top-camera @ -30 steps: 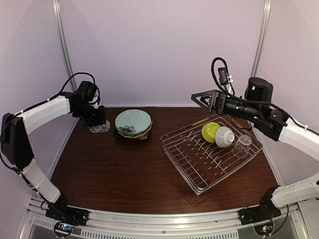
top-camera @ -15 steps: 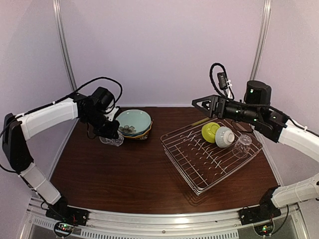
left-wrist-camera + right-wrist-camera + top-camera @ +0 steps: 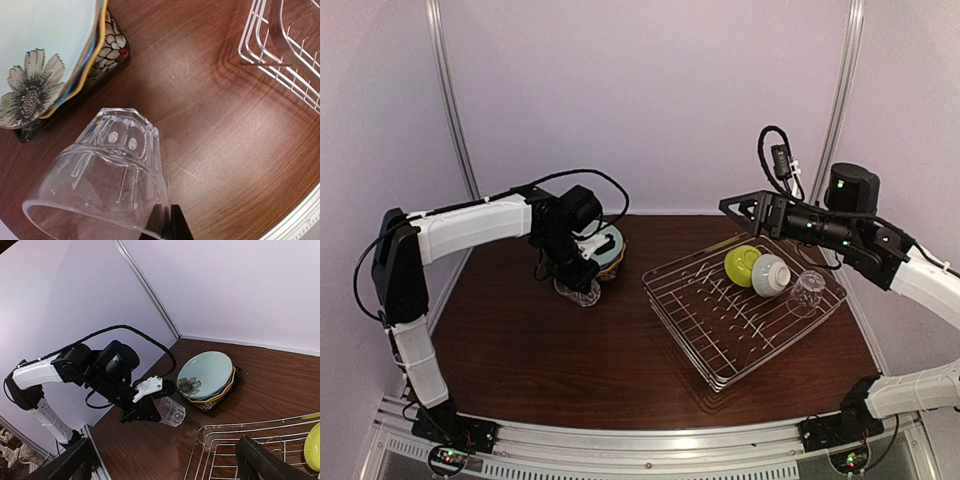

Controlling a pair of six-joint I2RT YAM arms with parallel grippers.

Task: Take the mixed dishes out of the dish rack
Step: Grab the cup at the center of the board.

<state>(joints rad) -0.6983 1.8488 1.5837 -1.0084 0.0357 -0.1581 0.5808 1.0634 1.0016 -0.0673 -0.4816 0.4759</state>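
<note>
My left gripper [image 3: 582, 278] is shut on the rim of a clear glass [image 3: 100, 175], which hangs tilted just over the table in front of the plate stack [image 3: 608, 247]. A pale teal plate [image 3: 45, 45] with a flower tops that stack, and the black floral square plate [image 3: 112, 52] lies at its bottom. The dish rack [image 3: 720, 340] sits to the right and holds a yellow-green bowl [image 3: 741, 264], a white bowl [image 3: 770, 275] and a second clear glass [image 3: 807, 292]. Above the rack's far corner my right gripper [image 3: 735, 207] hovers open and empty.
The rack's near-left corner [image 3: 280, 55] lies a short way right of the held glass. Metal frame posts [image 3: 448, 100] stand at the back corners. Bare brown table [image 3: 570, 360] spreads in front of the plates.
My left arm has carried the glass from just left of the plates forward and rightward to just in front of them. The right arm has shifted slightly right.
</note>
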